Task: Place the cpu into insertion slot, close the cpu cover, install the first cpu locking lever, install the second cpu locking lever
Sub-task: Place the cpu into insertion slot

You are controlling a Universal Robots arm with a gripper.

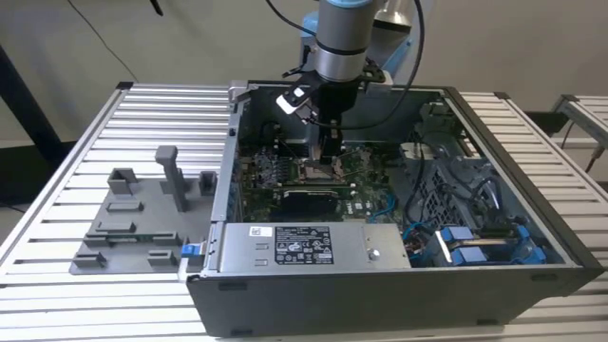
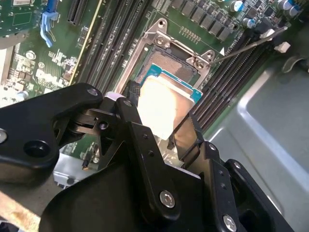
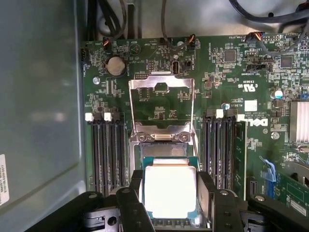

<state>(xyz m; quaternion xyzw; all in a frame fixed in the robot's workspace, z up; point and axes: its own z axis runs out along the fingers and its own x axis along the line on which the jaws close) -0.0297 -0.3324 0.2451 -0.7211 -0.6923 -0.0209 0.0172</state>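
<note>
**Q:** Which surface carries the set-up?
**A:** A ribbed, light metal table [image 1: 114,135].
**Q:** What rests directly on it?
**A:** An open dark grey computer case [image 1: 380,296] stands toward the exterior view's right. Just beside it, on the exterior view's left, lies a flat grey fixture plate [image 1: 156,214] bearing grey blocks and one upright post [image 1: 169,174].
</note>
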